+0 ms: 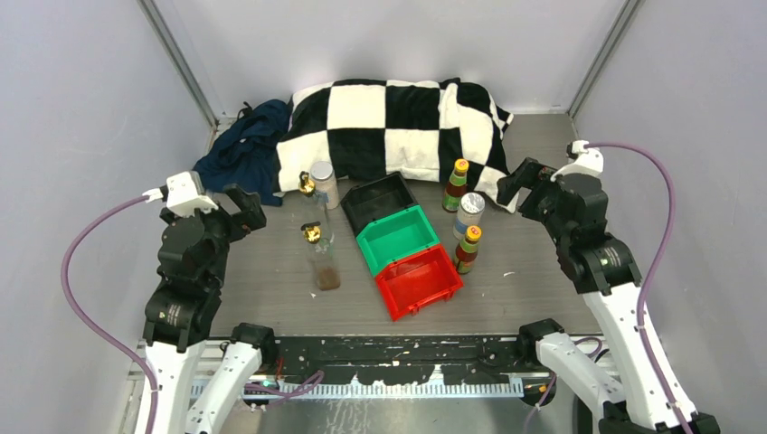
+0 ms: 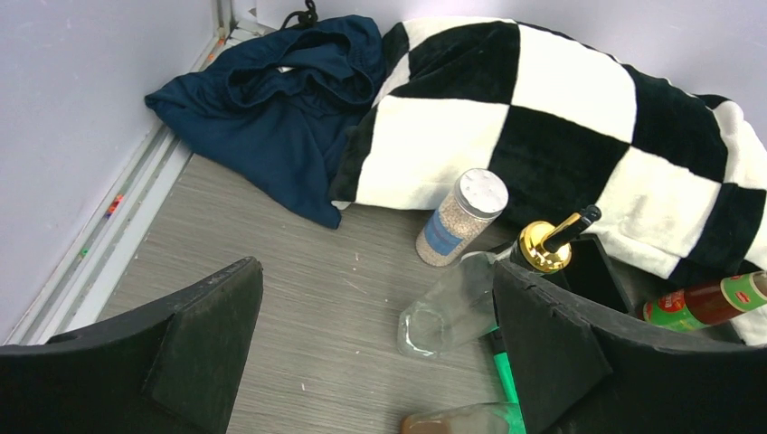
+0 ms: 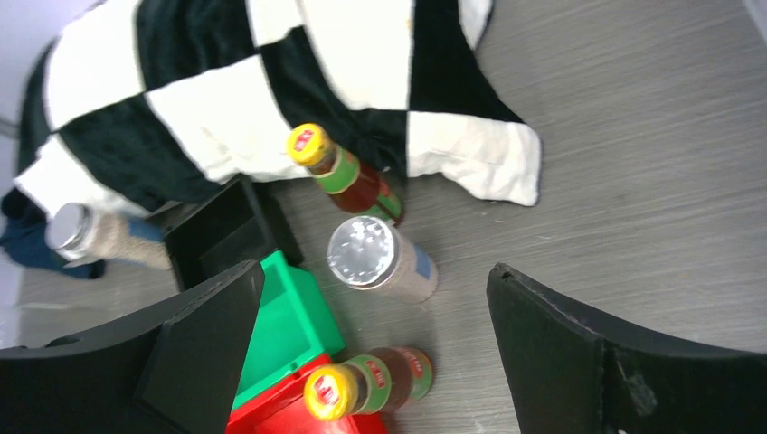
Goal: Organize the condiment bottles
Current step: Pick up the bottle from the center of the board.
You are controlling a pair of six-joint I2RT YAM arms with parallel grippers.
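Bottle [image 2: 452, 422] cropped, green bin [image 2: 500, 375] mostly hidden

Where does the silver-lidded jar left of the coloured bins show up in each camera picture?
Top external: jar left of centre, at the lower edge of the checkered blanket.
Left wrist: jar mid-picture, against the blanket.
Right wrist: jar far left, beside the black bin.
Shared landmark: the checkered blanket.

No wording is legible anywhere. The far sauce bottle [image 3: 357, 181] and the near sauce bottle [image 3: 389, 380] each carry a red-and-green label and a red mark on the yellow cap, all too blurred to read. The left shaker jar [image 2: 452, 221] bears a blue label, its print too small.
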